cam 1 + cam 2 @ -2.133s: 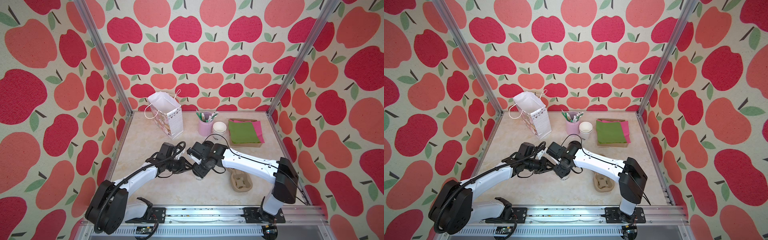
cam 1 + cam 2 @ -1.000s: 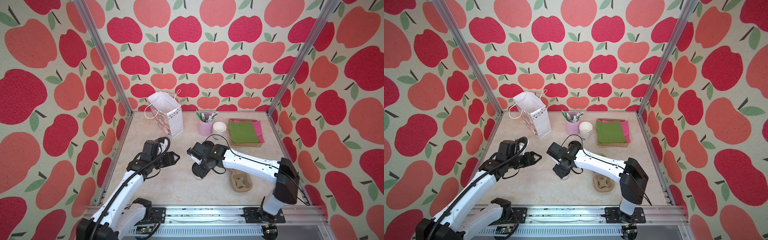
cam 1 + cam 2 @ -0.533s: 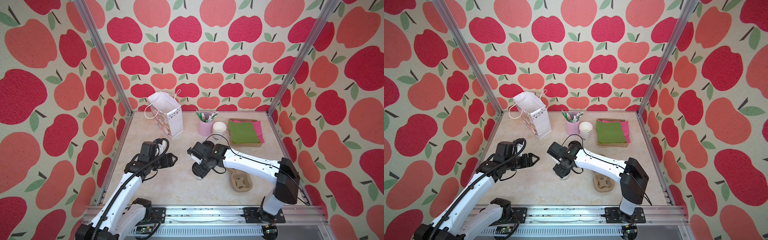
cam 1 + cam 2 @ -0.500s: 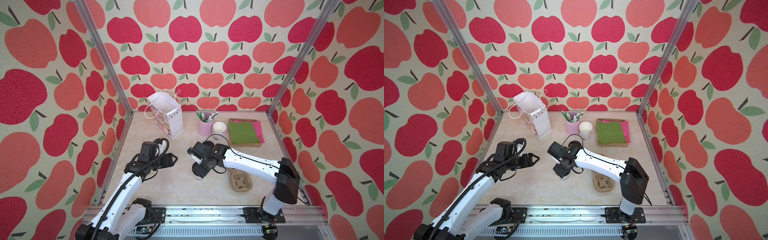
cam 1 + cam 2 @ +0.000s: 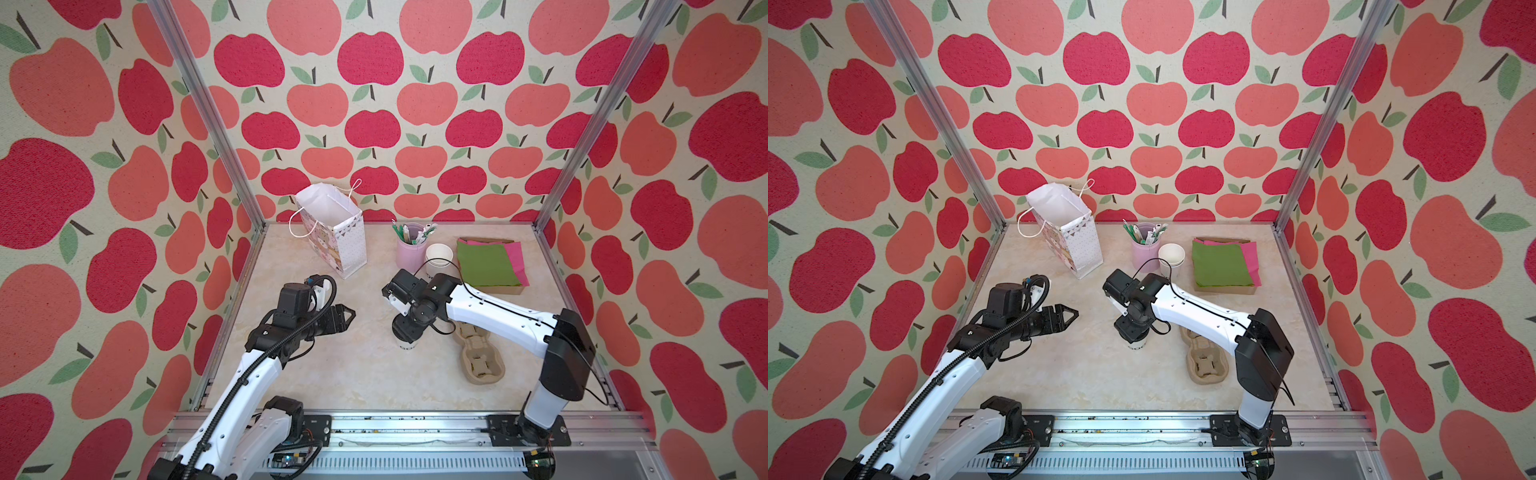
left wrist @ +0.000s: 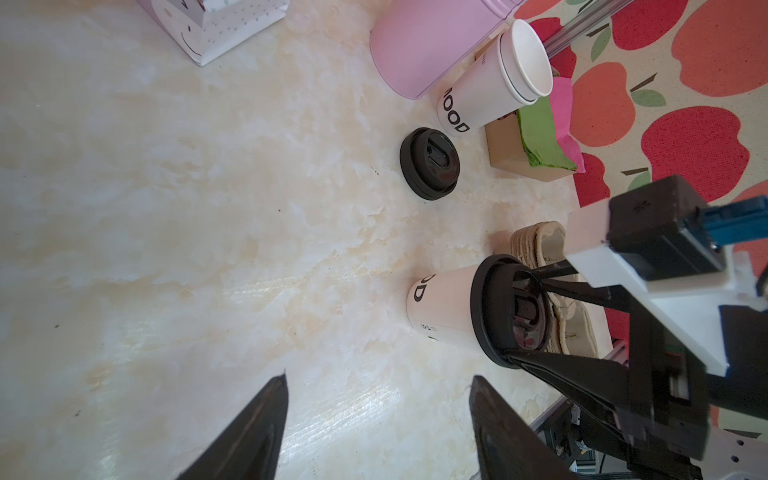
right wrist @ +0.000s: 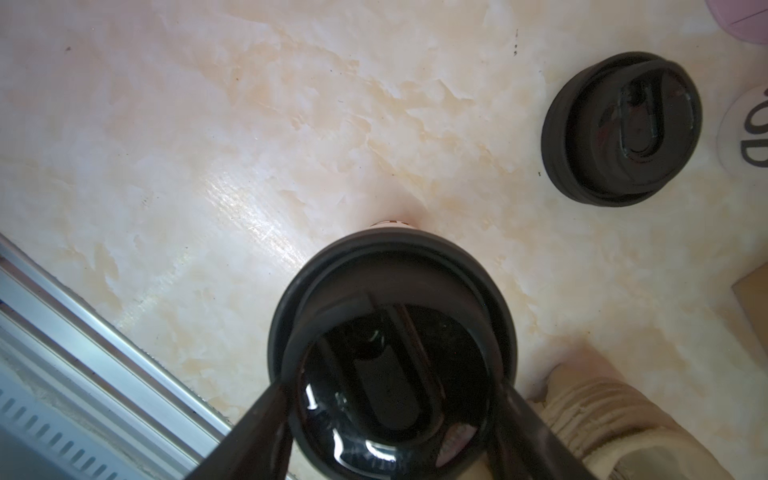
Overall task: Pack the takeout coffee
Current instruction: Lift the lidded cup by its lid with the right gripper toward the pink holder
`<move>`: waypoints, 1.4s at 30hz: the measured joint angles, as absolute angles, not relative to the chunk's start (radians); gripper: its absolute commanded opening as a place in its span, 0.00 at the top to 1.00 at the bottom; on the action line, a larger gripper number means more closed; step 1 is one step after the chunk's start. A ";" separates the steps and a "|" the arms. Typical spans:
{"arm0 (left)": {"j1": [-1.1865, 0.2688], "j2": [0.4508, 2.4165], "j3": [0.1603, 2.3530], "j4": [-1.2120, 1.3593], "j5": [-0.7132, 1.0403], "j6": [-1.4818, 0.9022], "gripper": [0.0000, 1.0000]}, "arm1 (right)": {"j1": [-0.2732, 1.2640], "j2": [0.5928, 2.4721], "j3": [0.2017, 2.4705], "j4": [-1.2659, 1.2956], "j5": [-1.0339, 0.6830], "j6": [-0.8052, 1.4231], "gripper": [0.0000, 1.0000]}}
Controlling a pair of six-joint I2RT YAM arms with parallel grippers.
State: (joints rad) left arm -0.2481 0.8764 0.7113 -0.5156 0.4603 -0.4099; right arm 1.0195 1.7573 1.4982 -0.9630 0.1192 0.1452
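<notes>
At mid-table, right pincer (image 7: 392,382) tight on takeout coffee (image 6: 444,307) lid (image 6: 482,307); left pincer (image 6: 379,377) agape.

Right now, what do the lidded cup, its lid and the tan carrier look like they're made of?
The cup: white paper, matte, with printed black lettering; possibly coated. The lid: black plastic, glossy, with moulded ridges and bright highlights. The carrier: likely moulded pulp, tan, with a rough fibrous surface.

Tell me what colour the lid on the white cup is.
Black round plastic sip lid, clearest in right wrist view.

The left hand (image 5: 348,319) backed off the takeout coffee (image 5: 406,344).
</notes>
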 measured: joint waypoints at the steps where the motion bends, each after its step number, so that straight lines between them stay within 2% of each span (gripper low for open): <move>1: -0.248 0.877 0.711 -0.512 0.461 -0.412 0.28 | 1.008 1.770 1.515 -0.969 0.123 0.135 0.47; 16: -0.248 0.851 0.710 -0.479 0.460 -0.428 0.27 | 0.857 1.987 1.893 -1.020 0.121 0.011 0.47; 30: -0.246 0.850 0.704 -0.466 0.460 -0.432 0.24 | 0.824 2.236 2.247 -1.088 0.070 -0.031 0.47; 42: -0.246 0.826 0.686 -0.459 0.460 -0.445 0.23 | 0.799 2.312 2.345 -1.143 0.051 -0.035 0.46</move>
State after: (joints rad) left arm -0.2462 0.8261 0.6865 -0.4587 0.4603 -0.4450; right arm 0.7994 2.3119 2.3451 -1.1427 0.0509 -0.0345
